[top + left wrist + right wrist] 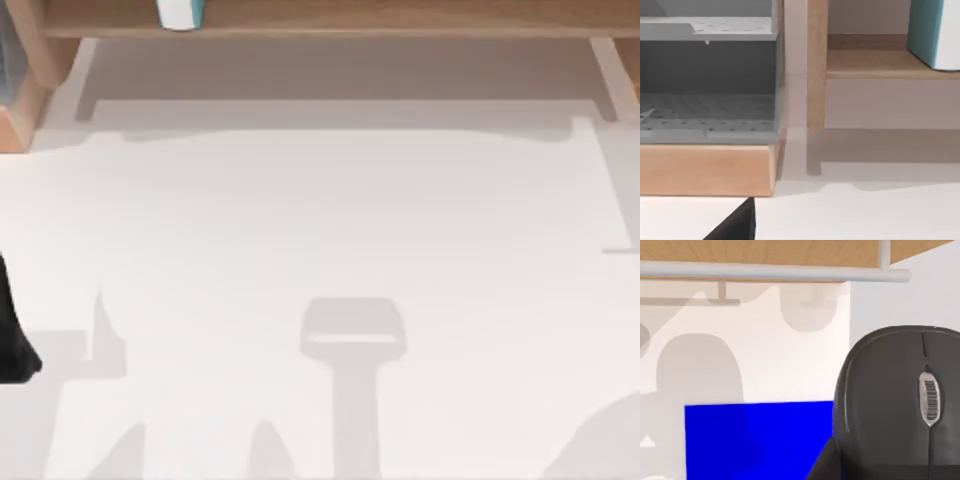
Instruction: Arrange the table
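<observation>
Dark computer mouse [895, 405] is looming by our right wrist above a blue mat [757, 440] on the white table [330, 220], probably being carried — grip unclear, placing's next.

A dark computer mouse [890, 405] sits close up, overlapping a blue mat [755, 440] on the table [790, 365].

At twelve o'clock in your top view, a light-brown wooden shelf frame [330, 18] runs along the far edge, its pale legs dropping to the surface at eleven and one o'clock. In your left wrist view, a grey perforated rack [707, 82] sits on a wooden base [705, 170] just beside the shelf's upright post [816, 65]. Soft grey shadows spread across the white surface, and light falls evenly from above.
</observation>
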`<move>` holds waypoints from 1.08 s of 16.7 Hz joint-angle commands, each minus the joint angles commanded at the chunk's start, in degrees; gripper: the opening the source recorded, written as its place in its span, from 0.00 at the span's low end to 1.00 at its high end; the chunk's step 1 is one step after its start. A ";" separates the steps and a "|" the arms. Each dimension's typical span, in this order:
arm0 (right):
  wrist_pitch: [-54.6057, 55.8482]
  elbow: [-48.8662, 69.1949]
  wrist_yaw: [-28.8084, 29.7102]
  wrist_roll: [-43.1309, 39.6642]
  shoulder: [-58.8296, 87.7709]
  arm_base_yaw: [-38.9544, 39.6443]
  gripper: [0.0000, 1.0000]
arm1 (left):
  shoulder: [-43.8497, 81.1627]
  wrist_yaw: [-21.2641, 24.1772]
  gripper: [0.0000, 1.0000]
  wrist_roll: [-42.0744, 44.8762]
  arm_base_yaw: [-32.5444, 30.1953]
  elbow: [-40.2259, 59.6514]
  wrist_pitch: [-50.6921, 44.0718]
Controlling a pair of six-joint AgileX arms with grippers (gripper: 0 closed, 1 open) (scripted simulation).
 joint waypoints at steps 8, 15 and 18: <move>5.76 -17.35 -0.54 -5.19 2.12 -4.70 0.00 | 0.00 0.00 1.00 0.00 0.00 0.00 0.00; 6.23 -18.88 -0.59 -5.46 2.50 -4.74 0.00 | 0.00 0.00 1.00 0.00 0.00 0.00 0.00; 6.30 -18.76 -0.57 -5.44 2.39 -4.77 0.00 | 0.00 0.00 1.00 0.00 0.00 0.00 0.00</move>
